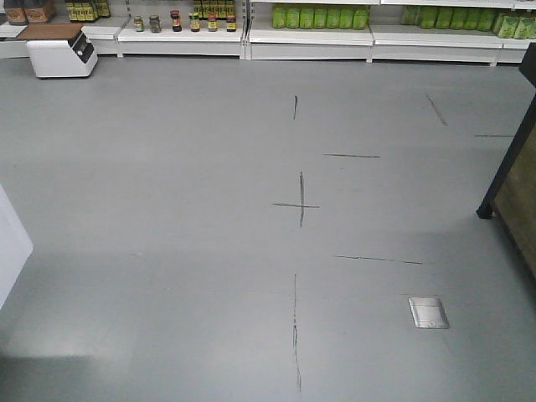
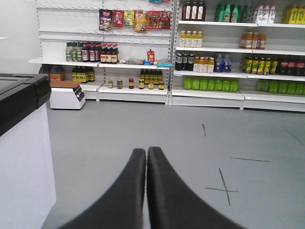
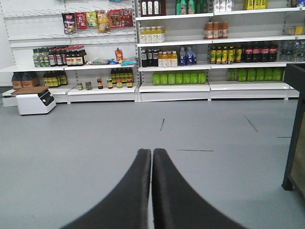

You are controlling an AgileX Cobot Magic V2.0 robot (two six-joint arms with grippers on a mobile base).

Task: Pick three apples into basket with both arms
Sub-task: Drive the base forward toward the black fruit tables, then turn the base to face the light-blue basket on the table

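The apples and the basket are out of view in all three views. My left gripper [image 2: 147,150] is shut with nothing between its black fingers, held above the grey floor and facing the store shelves. My right gripper [image 3: 152,152] is also shut and empty, pointing the same way over the floor. Neither arm shows in the front view.
White shelving with bottles and jars [image 3: 171,57] runs along the far wall. A white scale-like device [image 1: 62,55] sits on the floor at the far left. A white counter with a black top [image 2: 21,143] stands close on the left. A dark-framed wooden stand [image 1: 512,193] is at the right. A metal floor plate [image 1: 428,312] lies near the front.
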